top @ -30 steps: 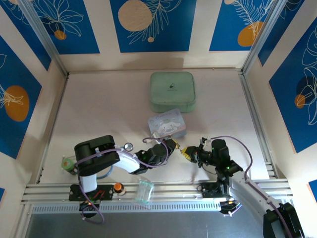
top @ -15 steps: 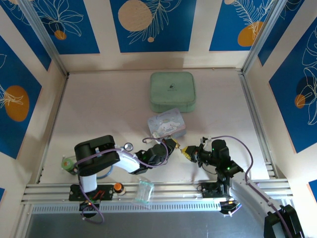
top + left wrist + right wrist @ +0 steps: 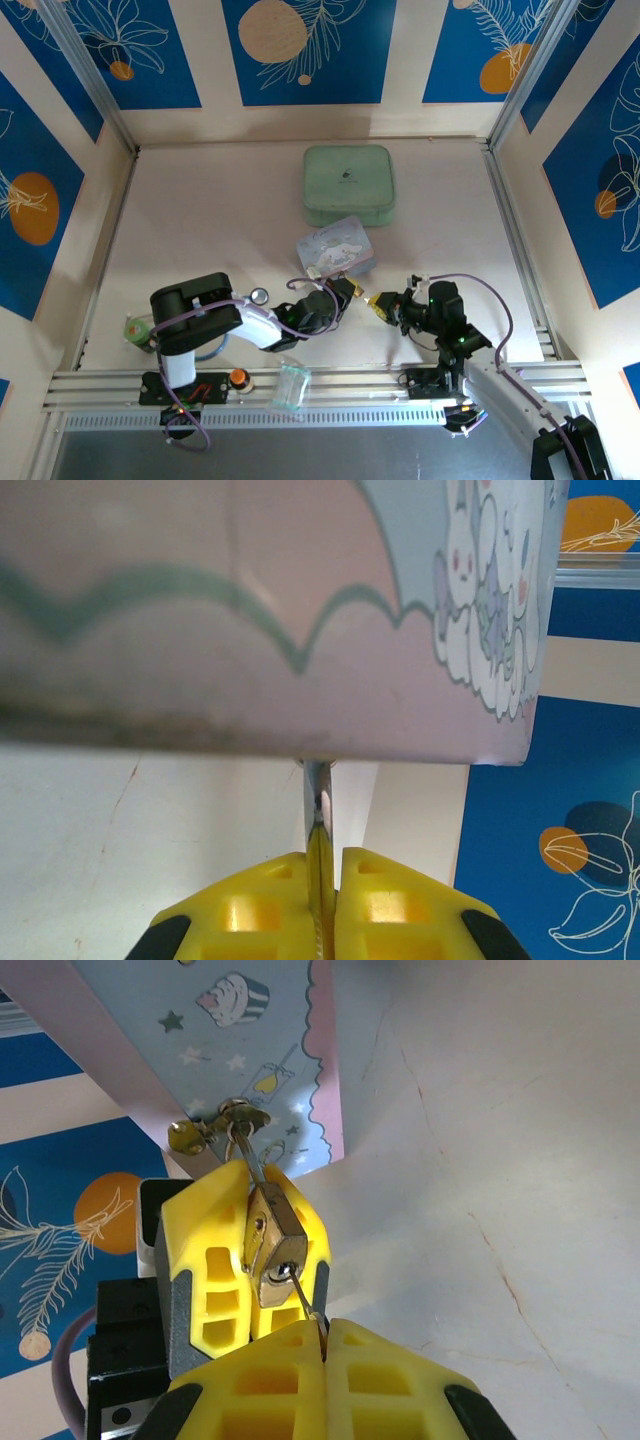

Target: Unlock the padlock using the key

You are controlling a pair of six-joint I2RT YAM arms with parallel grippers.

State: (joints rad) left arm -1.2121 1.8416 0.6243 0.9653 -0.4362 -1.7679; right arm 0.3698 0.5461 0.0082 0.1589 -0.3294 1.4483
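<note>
While the thin silver key (image 3: pixel 300 1295) has its tip right at the keyhole of the little brass padlock (image 3: pixel 272 1245), maybe a touch inside, I'd say nothing is unlocked yet. The silver shackle is shut and looped through the latch on the pale blue cartoon tin (image 3: pixel 230 1030), so the lock hangs at the tin's near side, mid-table.

The right gripper (image 3: pixel 323 1335) has its yellow fingers pressed together, pinching the key by its end. The left gripper (image 3: pixel 322 865) is clamped on the padlock from the left, steadying it.

What's left: seat the key fully, turn it, pop the shackle.

It's tight in there. The tin is just behind the lock and the two grippers are nearly nose to nose. The mint green square box (image 3: pixel 348 185) sits farther back, and a round silver disc (image 3: pixel 259 296) lies off to the left, both out of the way.
</note>
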